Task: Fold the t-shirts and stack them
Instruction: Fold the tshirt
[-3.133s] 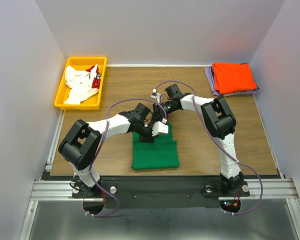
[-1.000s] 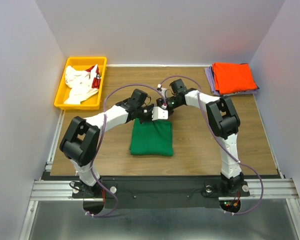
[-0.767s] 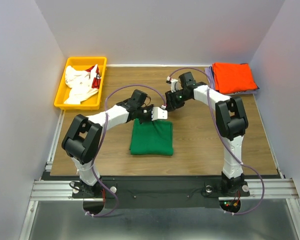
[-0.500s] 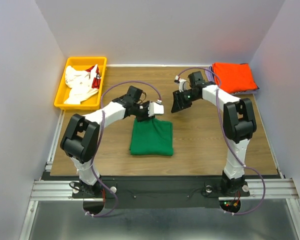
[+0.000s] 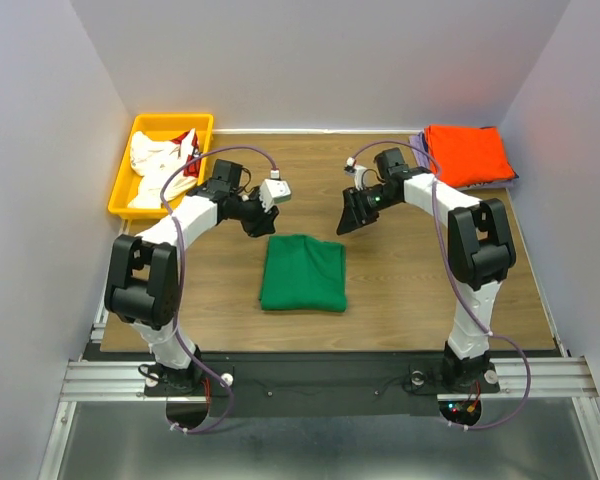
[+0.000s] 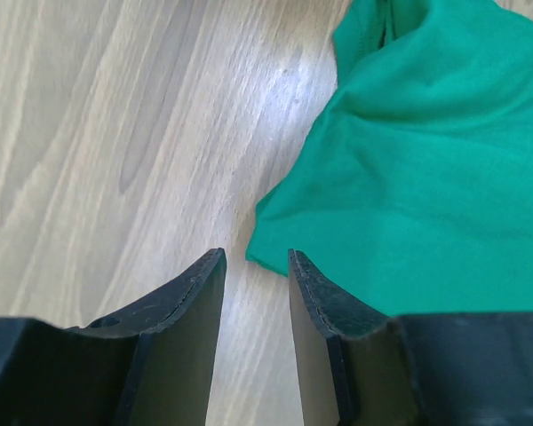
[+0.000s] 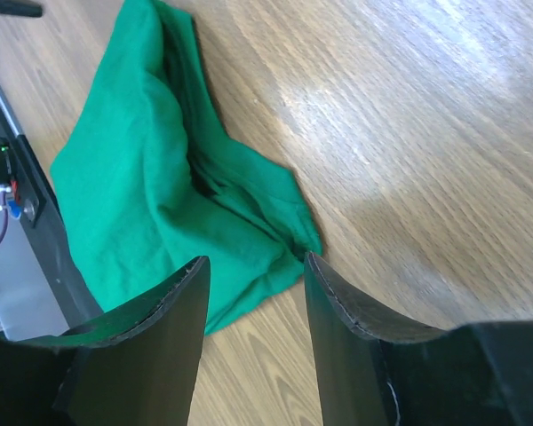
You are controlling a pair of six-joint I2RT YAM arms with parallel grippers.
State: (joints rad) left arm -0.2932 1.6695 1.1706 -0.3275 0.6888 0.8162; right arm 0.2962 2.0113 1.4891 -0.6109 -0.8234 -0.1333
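Green t-shirt (image 5: pixel 301 273): folded, lying flat between both claws and just to their near side; judged not yet stacked. Orange t-shirt (image 5: pixel 467 153): folded on top of the lavender t-shirt (image 5: pixel 420 165), well right of the right gripper (image 5: pixel 348 222). White t-shirts (image 5: pixel 158 168): unfolded in the yellow bin (image 5: pixel 152 212), left of the left gripper (image 5: pixel 255 222). Both claws released and empty.

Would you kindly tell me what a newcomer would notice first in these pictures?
The bright green t-shirt lies folded in the middle of the table. An orange t-shirt sits folded at the far right corner, and a yellow bin of white cloth stands at the far left.
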